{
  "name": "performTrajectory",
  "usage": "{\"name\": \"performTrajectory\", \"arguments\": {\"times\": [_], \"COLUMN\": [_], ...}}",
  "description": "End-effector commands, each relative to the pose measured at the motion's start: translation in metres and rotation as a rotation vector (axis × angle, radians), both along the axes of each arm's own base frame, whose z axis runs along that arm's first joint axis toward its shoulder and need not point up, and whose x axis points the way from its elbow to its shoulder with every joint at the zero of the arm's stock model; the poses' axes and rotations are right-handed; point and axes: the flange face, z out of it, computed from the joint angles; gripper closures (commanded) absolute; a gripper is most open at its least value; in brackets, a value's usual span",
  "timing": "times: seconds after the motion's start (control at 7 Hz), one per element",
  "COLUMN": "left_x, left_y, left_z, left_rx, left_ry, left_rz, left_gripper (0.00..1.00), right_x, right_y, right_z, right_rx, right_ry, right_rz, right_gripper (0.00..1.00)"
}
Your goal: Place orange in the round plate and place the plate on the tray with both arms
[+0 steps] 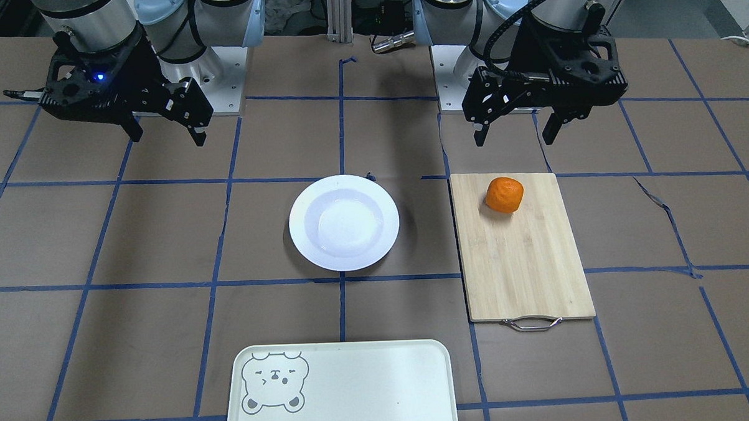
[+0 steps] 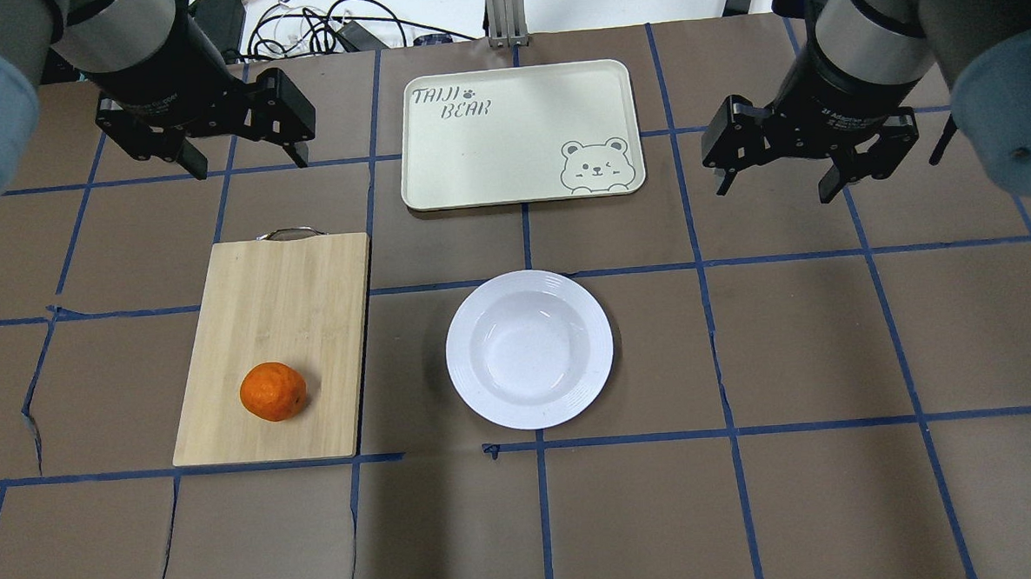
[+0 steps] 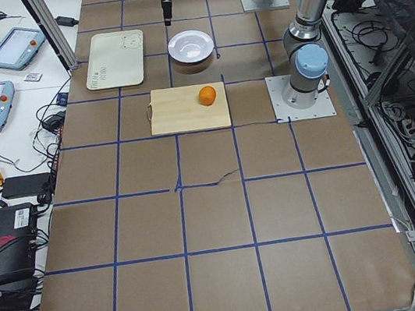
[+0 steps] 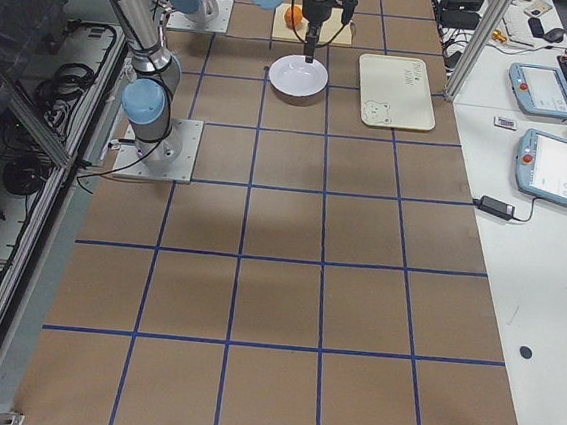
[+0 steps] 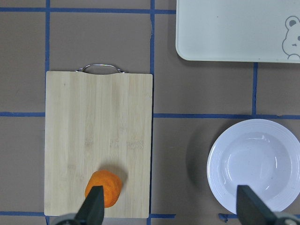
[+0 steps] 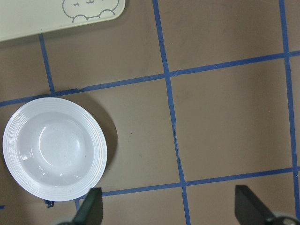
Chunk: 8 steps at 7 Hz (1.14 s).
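Observation:
The orange (image 2: 273,391) lies on the near end of a bamboo cutting board (image 2: 273,317), on my left side. An empty white round plate (image 2: 468,352) sits at the table's middle. Beyond it lies the cream tray (image 2: 517,133) with a bear face in one corner. My left gripper (image 2: 249,164) hangs open high above the board and the orange (image 1: 505,195). My right gripper (image 2: 774,191) hangs open to the right of the tray, holding nothing. In the left wrist view the orange (image 5: 104,188) shows beside one fingertip (image 5: 93,208).
The brown table cover carries a grid of blue tape lines, torn in places. Both arm bases (image 1: 220,72) stand at the robot's edge of the table. Cables and tablets lie beyond the far edge, off the work surface.

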Motion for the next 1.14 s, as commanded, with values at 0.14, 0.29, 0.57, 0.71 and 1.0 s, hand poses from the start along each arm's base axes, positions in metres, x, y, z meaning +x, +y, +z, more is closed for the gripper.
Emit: {"name": "performTrajectory", "arguments": {"times": [0.14,0.29,0.57,0.71,1.0], "left_x": [0.0002,-0.0007,-0.0006,0.0001,0.0006], "left_y": [0.0007,0.0013,0.0035,0.0038,0.0042], "left_z": [-0.0007,-0.0038,-0.0054,-0.0046,-0.0051], "left_rx": [0.004,0.01,0.013,0.012,0.016], "left_ry": [-0.002,0.0,0.0,0.0,-0.005], "left_rz": [0.0,-0.001,0.0,0.002,0.002], "left_gripper": [0.0,0.0,0.0,0.0,0.0], "right_x": [0.0006,0.0003,-0.0004,-0.0007,-0.0009], "right_y": [0.0022,0.0017,0.0028,0.0028,0.0034], "right_z": [0.0,-0.0007,-0.0032,-0.0032,-0.0026], "right_rx": [0.013,0.014,0.021,0.021,0.027], "right_ry": [-0.005,-0.002,-0.002,0.001,0.002], "right_rz": [0.0,0.0,-0.001,-0.003,-0.001], "right_gripper": [0.0,0.0,0.0,0.0,0.0]}}
